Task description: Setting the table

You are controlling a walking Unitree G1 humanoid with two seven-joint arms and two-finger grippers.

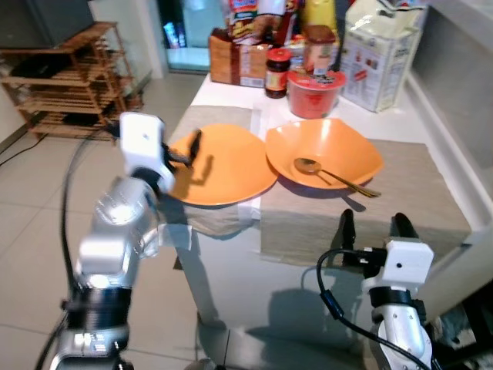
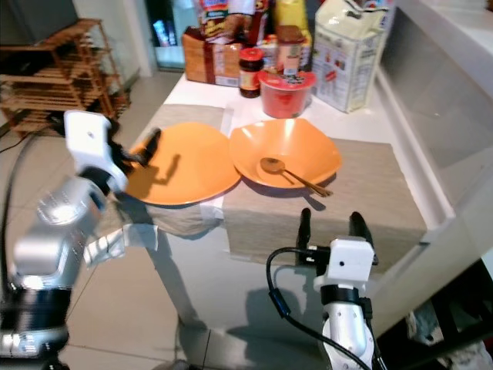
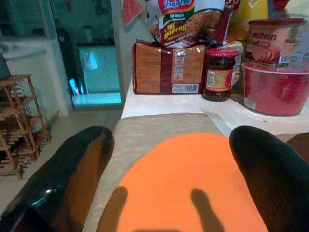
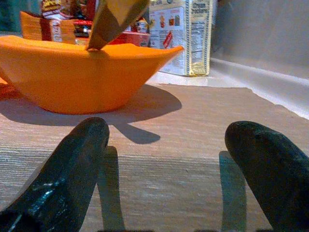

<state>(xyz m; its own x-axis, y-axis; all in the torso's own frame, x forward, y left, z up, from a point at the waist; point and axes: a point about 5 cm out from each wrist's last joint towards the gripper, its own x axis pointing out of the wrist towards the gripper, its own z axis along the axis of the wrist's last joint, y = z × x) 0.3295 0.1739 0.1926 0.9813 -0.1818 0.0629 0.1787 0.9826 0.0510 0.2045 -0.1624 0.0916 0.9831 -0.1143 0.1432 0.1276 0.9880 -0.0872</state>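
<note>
Orange plate [image 1: 219, 163] laid on left placemat [image 1: 218, 122], overhanging table's [image 1: 231, 254] left edge. Left gripper [image 1: 190, 152] held over plate's left rim, fingers [image 3: 72, 169] spread, nothing gripped. Orange bowl [image 1: 327, 146] with spoon [image 1: 327, 174] set on right placemat [image 1: 416, 193]. Right gripper [image 1: 371, 229] held at that placemat's near edge, fingers [image 4: 72, 164] apart, bare mat between gripper and bowl.

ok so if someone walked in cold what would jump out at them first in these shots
Two bright orange dishes side by side on the table: a flat orange plate on the left and an orange bowl on the right with a gold spoon lying in it. The left gripper hovers open over the plate's near-left rim, and the right gripper is open at the near edge of the beige placemat.
</note>
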